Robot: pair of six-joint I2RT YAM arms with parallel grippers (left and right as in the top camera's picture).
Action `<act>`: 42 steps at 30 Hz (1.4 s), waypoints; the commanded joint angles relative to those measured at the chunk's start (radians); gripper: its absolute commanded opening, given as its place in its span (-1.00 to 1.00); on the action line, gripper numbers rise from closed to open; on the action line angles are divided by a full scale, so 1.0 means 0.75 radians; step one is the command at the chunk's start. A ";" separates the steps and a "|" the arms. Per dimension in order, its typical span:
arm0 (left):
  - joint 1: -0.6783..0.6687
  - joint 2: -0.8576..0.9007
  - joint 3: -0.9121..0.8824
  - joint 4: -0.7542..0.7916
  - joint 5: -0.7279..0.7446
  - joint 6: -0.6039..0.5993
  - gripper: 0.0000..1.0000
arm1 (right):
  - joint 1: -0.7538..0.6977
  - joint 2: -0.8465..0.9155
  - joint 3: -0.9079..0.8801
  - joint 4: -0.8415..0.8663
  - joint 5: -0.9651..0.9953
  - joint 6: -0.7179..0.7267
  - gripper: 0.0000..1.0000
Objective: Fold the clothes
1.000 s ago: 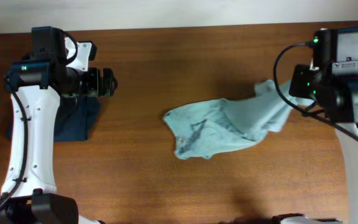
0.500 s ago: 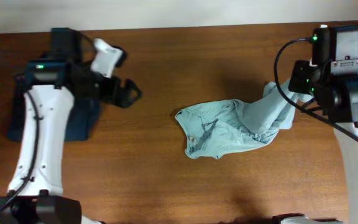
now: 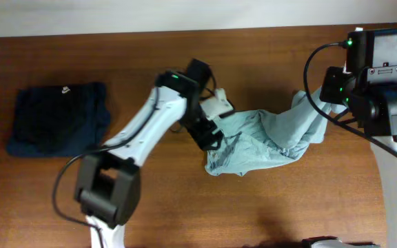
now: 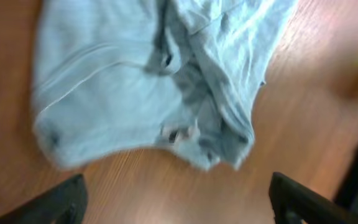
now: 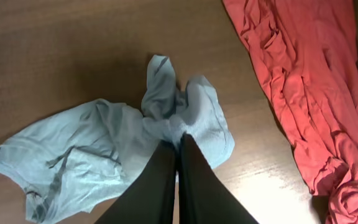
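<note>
grey-blue shirt [image 3: 260,141] crumpled on table [image 3: 288,207]: spreading step

pinched at one end by the closed right gripper [image 5: 179,146]. left gripper [image 4: 176,186] wide apart, empty, over the free end. next, probably: grab that end, pull flat.

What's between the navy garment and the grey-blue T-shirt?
Overhead view: only the left arm, crossing bare wooden table, lies between the navy garment and the T-shirt.

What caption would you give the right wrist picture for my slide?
Shut right claw pinches the crumpled pale blue T-shirt on the wooden table, red garment lying nearby.
</note>
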 commanded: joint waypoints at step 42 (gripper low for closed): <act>-0.153 0.215 0.283 0.070 -0.282 -0.099 -0.99 | -0.003 -0.011 0.008 -0.047 -0.014 -0.009 -0.91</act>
